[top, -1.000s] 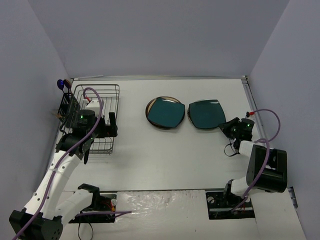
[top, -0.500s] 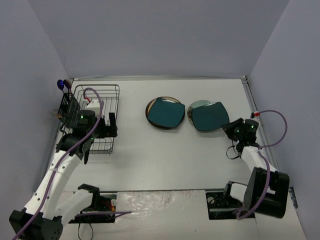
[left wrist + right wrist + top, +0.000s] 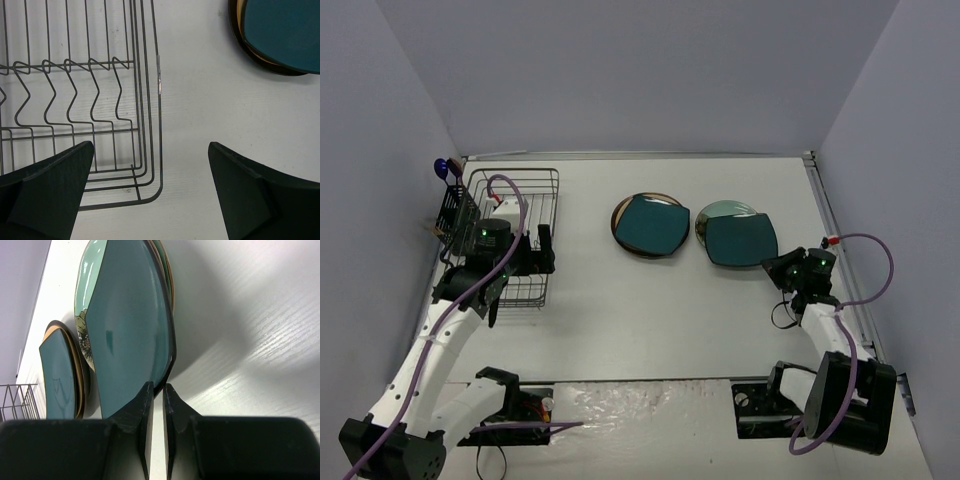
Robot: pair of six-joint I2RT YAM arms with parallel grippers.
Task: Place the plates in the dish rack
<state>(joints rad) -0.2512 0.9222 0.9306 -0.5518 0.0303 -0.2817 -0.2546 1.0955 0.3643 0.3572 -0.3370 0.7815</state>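
Note:
My right gripper [image 3: 782, 265] is shut on the near right rim of a dark teal rounded-square plate [image 3: 740, 238]. The right wrist view shows its fingertips [image 3: 157, 386] pinching that rim, with the plate [image 3: 132, 335] tilted up off a stack. Under it lie a pale mint plate [image 3: 715, 212] with a floral pattern on its rim and other plates. A second teal plate [image 3: 648, 224] lies on a brown-rimmed plate [image 3: 617, 222] in the middle. The black wire dish rack [image 3: 510, 235] stands at the left. My left gripper [image 3: 546, 250] is open and empty at its right side, over the rack's corner [image 3: 150, 150].
A black cutlery caddy [image 3: 453, 210] hangs on the rack's left side, with a small blue object [image 3: 442, 167] behind it. Grey walls close in the table at the left, back and right. The right arm's purple cable [image 3: 868, 260] loops near the right wall.
My right gripper has pulled back toward the near right with the teal plate, sliding it off the stack and uncovering the mint plate. The left arm has not moved.

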